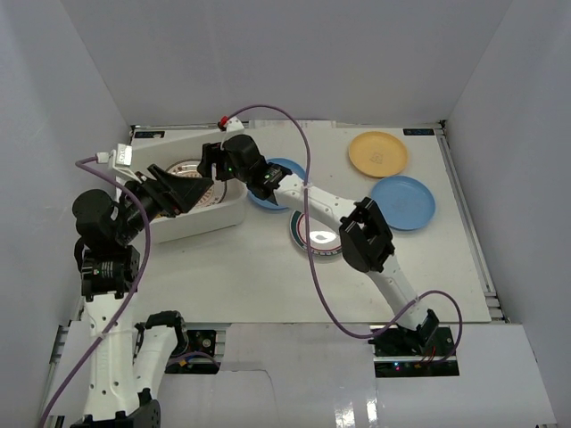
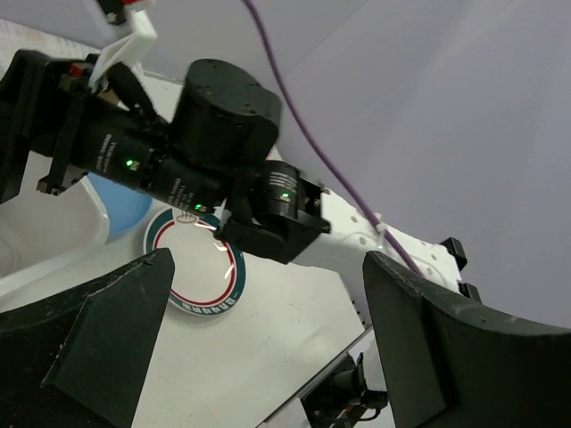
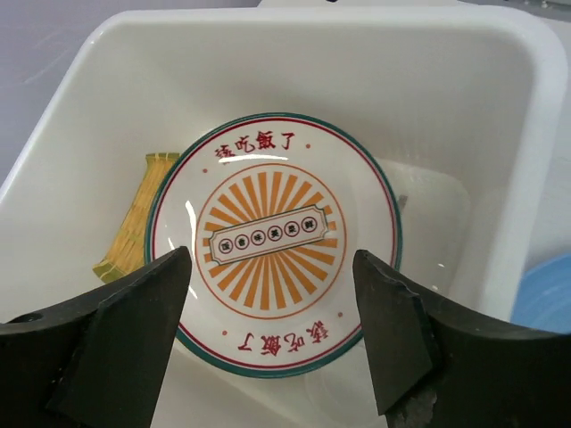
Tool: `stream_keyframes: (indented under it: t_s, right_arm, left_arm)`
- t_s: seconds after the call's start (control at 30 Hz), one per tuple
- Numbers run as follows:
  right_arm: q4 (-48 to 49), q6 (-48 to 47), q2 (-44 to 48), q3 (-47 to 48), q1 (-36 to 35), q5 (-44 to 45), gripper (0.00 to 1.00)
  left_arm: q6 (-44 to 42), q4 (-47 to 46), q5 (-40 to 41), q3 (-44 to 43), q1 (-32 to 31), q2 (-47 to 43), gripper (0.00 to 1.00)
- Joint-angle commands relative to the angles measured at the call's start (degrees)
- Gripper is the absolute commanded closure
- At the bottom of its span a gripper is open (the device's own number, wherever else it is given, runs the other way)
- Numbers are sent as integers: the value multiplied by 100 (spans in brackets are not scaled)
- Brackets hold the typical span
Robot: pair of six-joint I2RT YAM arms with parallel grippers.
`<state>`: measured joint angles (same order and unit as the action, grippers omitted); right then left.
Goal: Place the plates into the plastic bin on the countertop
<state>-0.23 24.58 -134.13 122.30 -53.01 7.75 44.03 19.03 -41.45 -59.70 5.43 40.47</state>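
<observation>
Glossy round plate (image 3: 272, 242) apparently overlaps woven yellow object (image 3: 134, 223)

The left arm (image 1: 105, 312) and right arm (image 1: 397, 285), white shells broken by black joint housings, trail purple cables (image 1: 310, 267); green lights (image 2: 131, 164) and white lettering (image 2: 105, 150) mark the right wrist, whose claw (image 3: 268, 263) ends in matte black wedge fingers (image 3: 134, 339)

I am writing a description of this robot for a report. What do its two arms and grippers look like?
Both arms have white links and black joint housings: the left arm and the right arm. A thin purple cable runs along each. Small green lights glow on the right arm's black wrist. The gripper fingers are matte black, broad and wedge-shaped.
</observation>
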Motion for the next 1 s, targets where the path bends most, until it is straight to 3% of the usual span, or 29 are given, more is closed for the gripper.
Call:
stream_keyframes:
  t_s: [0.0,0.07,0.13,0.2,0.23,0.27,0.3,0.33,0.37,0.4,0.43,0.57,0.7,0.97]
  right_arm:
    - [295,-172,1043,-310,-16,227,20]
    - [322,-365,1414,-592,10,297,17]
    - [330,-427,2063,-1248,142,412,21]
    - [374,-401,2872,-1899,396,482,27]
    - [496,-349,3196,-2703,493,508,37]
    - [550,-296,3522,-3155,616,508,43]
    - [637,-244,4230,-3621,869,421,49]
    - [708,-199,4637,-4583,1011,394,61]
    - [822,-112,5015,-5071,1160,342,70]
    - [849,-85,5793,-5537,1440,333,77]
    - [849,-85,6201,-6386,1582,333,82]
    - [630,-6,8039,-8155,2294,201,87]
    - [60,196,9646,-9203,2699,-36,86]
    - [-821,196,10696,-9628,2717,-528,75]
  left_arm:
    - [228,-179,58,309,-42,58,2]
    - [264,-241,128,345,-182,84,4]
    - [255,-242,461,345,-419,137,7]
    - [168,-259,1198,380,-1261,277,13]
    - [98,-250,1575,398,-1681,382,14]
    - [27,-242,2014,433,-2625,496,15]
    - [-8,-242,2984,555,-3140,645,15]
    - [-87,-250,3507,591,-3684,1064,15]
    - [-79,-242,4034,635,-4690,1321,14]
    - [-35,-268,5005,705,-5101,1567,13]
    - [104,-407,5294,758,-5635,2074,13]
    - [562,-1363,5665,1197,-5974,3184,14]
    - [1010,-2155,5999,1400,-6063,4248,15]
    - [1134,-2570,6772,988,-6089,5567,17]
